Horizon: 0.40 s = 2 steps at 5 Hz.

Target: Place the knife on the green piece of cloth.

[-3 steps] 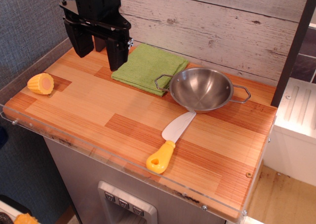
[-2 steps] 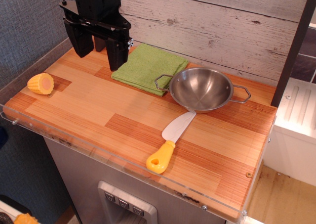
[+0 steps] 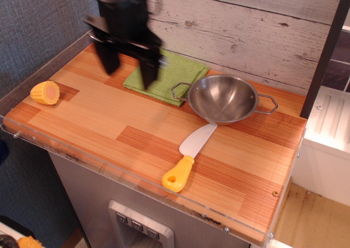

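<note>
The knife (image 3: 188,159) lies flat on the wooden counter near the front edge. Its yellow handle points toward the front left and its pale blade tip rests just under the steel bowl's rim. The green piece of cloth (image 3: 172,75) lies folded at the back of the counter, left of the bowl. My black gripper (image 3: 128,75) hangs open and empty above the counter at the cloth's left edge, blurred by motion. Its right finger (image 3: 149,71) overlaps the cloth's left part in the view. The knife is far from it, to the front right.
A steel bowl (image 3: 223,99) with two wire handles stands right of the cloth. A yellow corn cob piece (image 3: 45,92) lies at the counter's left edge. A clear plastic lip (image 3: 109,168) runs along the front edge. A plank wall (image 3: 246,23) stands behind.
My gripper has moved to the right and toward the front, from the back left corner to the cloth's left edge. The knife, cloth, bowl and corn have not moved.
</note>
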Each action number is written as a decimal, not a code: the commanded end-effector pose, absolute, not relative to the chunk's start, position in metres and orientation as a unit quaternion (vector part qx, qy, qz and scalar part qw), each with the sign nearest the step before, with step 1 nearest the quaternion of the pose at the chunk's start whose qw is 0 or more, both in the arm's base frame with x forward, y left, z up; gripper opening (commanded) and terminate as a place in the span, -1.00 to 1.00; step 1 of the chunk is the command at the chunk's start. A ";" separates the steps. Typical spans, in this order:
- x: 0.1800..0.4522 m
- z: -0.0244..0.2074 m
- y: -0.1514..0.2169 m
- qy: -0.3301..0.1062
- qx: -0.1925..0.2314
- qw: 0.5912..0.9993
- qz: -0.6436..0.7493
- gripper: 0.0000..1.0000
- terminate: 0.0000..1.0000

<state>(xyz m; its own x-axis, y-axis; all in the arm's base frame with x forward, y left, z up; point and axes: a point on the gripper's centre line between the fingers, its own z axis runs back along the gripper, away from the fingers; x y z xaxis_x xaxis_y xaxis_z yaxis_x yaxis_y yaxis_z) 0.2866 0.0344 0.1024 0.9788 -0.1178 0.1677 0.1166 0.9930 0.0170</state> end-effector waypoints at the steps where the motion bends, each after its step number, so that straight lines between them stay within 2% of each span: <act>1: 0.275 0.075 -0.043 -0.099 0.004 0.989 -0.112 1.00 -1.00; 2: 0.262 0.053 -0.061 -0.061 0.003 0.994 -0.094 1.00 -1.00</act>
